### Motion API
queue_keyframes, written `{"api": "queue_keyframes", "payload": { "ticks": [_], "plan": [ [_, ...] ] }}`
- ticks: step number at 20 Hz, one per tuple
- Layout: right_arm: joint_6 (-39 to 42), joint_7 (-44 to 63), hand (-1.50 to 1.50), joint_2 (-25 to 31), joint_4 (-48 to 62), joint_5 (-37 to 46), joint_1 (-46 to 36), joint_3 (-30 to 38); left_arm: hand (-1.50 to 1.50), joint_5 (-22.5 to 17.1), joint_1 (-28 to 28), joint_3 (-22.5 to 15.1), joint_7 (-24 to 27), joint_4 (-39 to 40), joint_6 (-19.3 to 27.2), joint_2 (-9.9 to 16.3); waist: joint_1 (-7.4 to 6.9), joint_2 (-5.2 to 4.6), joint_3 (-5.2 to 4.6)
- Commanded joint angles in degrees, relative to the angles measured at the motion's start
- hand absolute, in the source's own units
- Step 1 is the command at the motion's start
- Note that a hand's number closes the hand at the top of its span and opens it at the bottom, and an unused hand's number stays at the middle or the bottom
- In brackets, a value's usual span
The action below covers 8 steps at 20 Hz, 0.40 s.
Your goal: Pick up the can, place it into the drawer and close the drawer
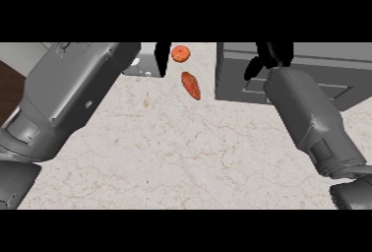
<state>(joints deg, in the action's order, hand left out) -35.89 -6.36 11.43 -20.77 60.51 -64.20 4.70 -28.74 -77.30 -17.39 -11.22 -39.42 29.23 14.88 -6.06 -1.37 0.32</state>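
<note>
Your right robot hand (270,58) is up at the top right of the frame, hanging over the dark grey drawer (320,78). Only a few black fingers show past the end of the forearm, so you can't tell if it's open or closed on anything. Your left robot hand (163,58) is out of view past the top edge, beyond the big grey forearm on the left; can't tell its state either. The can isn't visible anywhere, so you can't say where it is. What you do see between the two arms are two orange things: a round one (180,53) near the top edge and a long one (191,85) just below it on the marbled surface (181,157).
</note>
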Motion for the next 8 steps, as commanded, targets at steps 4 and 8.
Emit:
{"api": "queue_keyframes", "payload": {
  "ticks": [4,8],
  "plan": [
    [-0.3,-6.2,-1.50,-1.0,-0.8,-6.9,-4.8,5.9,-1.50,-0.3,4.2,-0.4,-3.4,-7.2,-0.2,2.5,-1.15,0.93,-0.20],
    [-2.3,-8.2,-1.50,-1.8,0.3,-7.7,-4.4,7.3,-1.50,-0.1,8.4,-0.7,-2.6,-10.7,-1.2,4.4,-1.19,0.66,-0.23]
  ]
}}
